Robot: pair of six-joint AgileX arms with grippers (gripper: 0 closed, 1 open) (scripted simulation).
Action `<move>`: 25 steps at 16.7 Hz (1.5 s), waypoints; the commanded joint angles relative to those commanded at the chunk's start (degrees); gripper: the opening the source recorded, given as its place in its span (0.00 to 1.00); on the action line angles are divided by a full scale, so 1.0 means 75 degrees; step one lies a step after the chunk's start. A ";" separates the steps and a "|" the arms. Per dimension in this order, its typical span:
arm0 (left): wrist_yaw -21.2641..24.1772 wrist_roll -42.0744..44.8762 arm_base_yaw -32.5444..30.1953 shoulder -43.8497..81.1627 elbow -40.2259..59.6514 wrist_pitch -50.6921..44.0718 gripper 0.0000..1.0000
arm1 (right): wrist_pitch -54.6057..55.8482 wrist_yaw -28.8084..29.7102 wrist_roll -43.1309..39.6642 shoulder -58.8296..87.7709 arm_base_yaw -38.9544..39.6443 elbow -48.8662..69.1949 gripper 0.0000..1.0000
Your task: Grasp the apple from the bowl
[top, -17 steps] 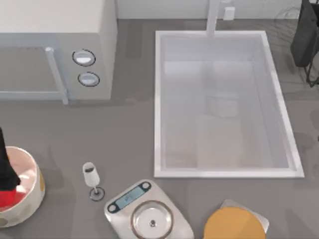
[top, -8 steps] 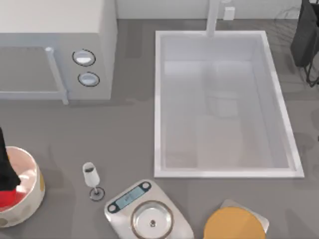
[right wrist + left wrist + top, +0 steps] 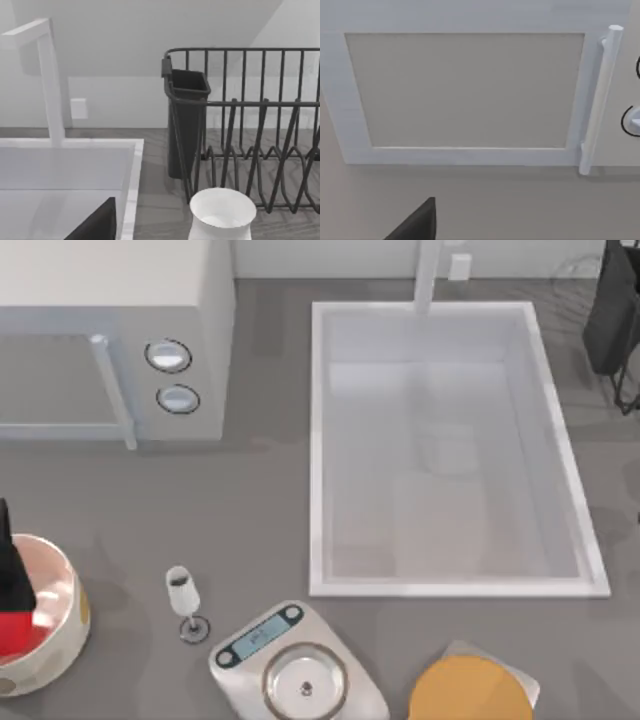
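Change since earlier: left gripper sits slightly higher over the bowl than half a second ago; apple has stayed in place; everything else unmoved.
Table: grey top, carries all items.
Sink: white basin let into the table, right of centre, running to the far edge; white tap at its far rim.
Microwave: far left corner, door shut, bar handle and two dials on its right side.
Dish rack: dark wire, far right corner, with a dark cutlery holder; white cup just in front of it.
Scale: near edge, centre, steel pan on top.
Orange disc: near edge, right of the scale, on a pale square.
Bowl: near left corner, cream with yellow patches.
Apple: red, inside the bowl at the table's left edge, touching the gripper's dark fingers.
Wine glass: upright, between bowl and scale.
Left gripper state: dark fingers down in the bowl, not holding the apple.
Right arm: parked at the far right corner; finger opening cannot be told.
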 joint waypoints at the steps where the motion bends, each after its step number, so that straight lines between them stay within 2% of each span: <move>1: 0.0000 0.0024 0.0017 0.0549 0.0382 -0.0402 1.00 | 0.0000 0.0000 0.0000 0.0000 0.0000 0.0000 1.00; 10: 0.0000 0.0272 0.0189 0.6719 0.4372 -0.4602 1.00 | 0.0000 0.0000 0.0000 0.0000 0.0000 0.0000 1.00; 14: 0.0000 0.0356 0.0248 0.8883 0.5732 -0.6031 1.00 | 0.0000 0.0000 0.0000 0.0000 0.0000 0.0000 1.00; 18: 0.0000 0.0397 0.0277 0.9847 0.6387 -0.6722 1.00 | 0.0000 0.0000 0.0000 0.0000 0.0000 0.0000 1.00; 25: 0.0000 0.0397 0.0244 0.9924 0.6310 -0.6613 1.00 | 0.0000 0.0000 0.0000 0.0000 0.0000 0.0000 1.00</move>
